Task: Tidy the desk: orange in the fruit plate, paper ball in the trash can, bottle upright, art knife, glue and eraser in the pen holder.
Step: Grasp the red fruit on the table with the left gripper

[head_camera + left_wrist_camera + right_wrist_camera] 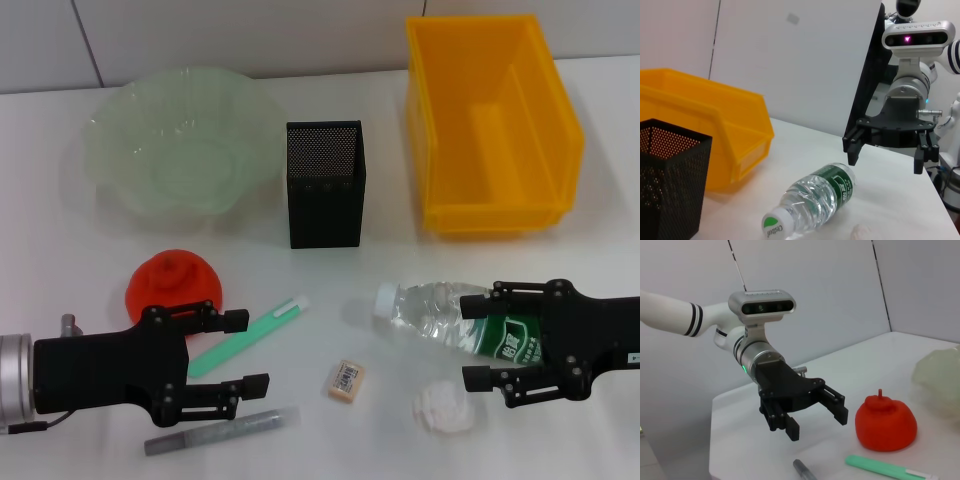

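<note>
The orange point(172, 283) sits on the table just in front of the pale-green fruit plate point(180, 150). My left gripper point(245, 352) hovers open beside the orange, over the green art knife point(250, 336); a grey glue stick point(222, 430) lies nearer me. The eraser point(344, 381) and the paper ball point(445, 408) lie at centre front. The bottle point(430, 312) lies on its side, cap pointing left. My right gripper point(478, 342) is open above its green label. The black mesh pen holder point(325, 205) and the yellow trash can point(490, 216) stand behind.
The left wrist view shows the bottle point(815, 200) lying before the trash can point(715, 145) and pen holder point(667, 175), with the right gripper point(885, 164) open beyond it. The right wrist view shows the left gripper point(817, 424) next to the orange point(886, 422).
</note>
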Controlling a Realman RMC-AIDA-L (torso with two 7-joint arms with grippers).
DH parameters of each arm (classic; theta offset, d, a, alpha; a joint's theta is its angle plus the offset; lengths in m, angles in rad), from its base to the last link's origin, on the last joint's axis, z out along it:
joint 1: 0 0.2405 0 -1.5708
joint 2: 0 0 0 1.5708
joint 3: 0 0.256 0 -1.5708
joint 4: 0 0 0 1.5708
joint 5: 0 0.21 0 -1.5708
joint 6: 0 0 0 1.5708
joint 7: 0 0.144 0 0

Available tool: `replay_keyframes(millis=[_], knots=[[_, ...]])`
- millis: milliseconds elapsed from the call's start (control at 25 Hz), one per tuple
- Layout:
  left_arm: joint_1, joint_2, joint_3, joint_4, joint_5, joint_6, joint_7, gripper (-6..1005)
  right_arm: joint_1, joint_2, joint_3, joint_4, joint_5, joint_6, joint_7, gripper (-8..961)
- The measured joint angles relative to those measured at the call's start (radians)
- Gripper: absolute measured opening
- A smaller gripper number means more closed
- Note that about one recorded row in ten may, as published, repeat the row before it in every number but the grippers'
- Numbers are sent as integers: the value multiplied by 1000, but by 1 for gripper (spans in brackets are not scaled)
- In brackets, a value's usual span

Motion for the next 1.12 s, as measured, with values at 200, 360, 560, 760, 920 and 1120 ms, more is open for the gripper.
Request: replay_keyframes(millis=[200,360,560,760,920,1120], knots=[[0,0,-1,0,-4,1,0,782,-2,0,-2,0,0,0,0,837],[0,0,-1,0,-13,1,0,782,-4,0,0,1,0,0,-1,837],[1,0,-1,0,-18,-2,4,781,-4,0,1,3,0,0,-5,836],[36,0,-46,-5,-99,-1,120,780,-4,0,3,4,0,0,-6,836],[90,-2,-77,-29,-220,-25,236,780,-3,0,3,6,0,0,-8,836],[121,-3,-82,-107,-330,-146,321,779,-5,1,3,6,1,0,-8,836]])
